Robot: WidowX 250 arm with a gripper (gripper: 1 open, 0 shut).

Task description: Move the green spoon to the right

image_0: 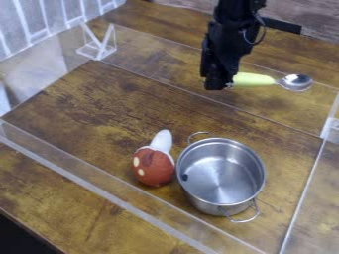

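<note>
So the gripper (pixel 216 78) is over toward the back of the table (pixel 106 109), shut on the handle end of the spoon (pixel 265 80), as far as I can see. The spoon's yellow-green handle pokes out to the right of it in the picture, with the shiny bowl at the far end (pretty reflective, that thing). Nearer the camera there's a metal pot (pixel 221 177), and just beside it the mushroom (pixel 154 164), red-brown cap toward the camera, white stem pointing away.
</note>
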